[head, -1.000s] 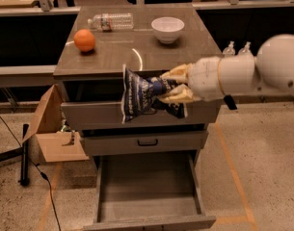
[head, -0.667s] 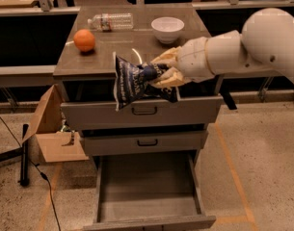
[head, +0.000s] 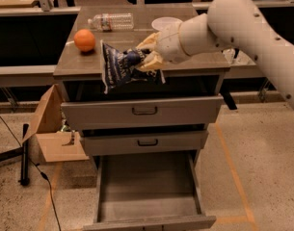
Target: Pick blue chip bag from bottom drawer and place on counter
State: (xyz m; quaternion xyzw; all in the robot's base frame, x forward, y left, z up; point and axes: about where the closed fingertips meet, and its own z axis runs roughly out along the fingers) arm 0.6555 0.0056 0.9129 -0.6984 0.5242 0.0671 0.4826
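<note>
The fingers (head: 150,61) are closed on the blue chip bag (head: 118,70), which hangs in the air at the front edge of the counter (head: 79,64). The gripper (head: 144,54) is just above this edge. Far below the counter, the bottom drawer (head: 146,196) stands pulled out.

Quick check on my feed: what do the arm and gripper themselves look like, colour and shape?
The arm is smooth, glossy off-white: thick rounded tubular segments with a bulbous joint, narrowing to a cylindrical wrist. No cables or markings show. The gripper, over the counter's front edge at the blue chip bag, has tan, yellowish jaws.
</note>
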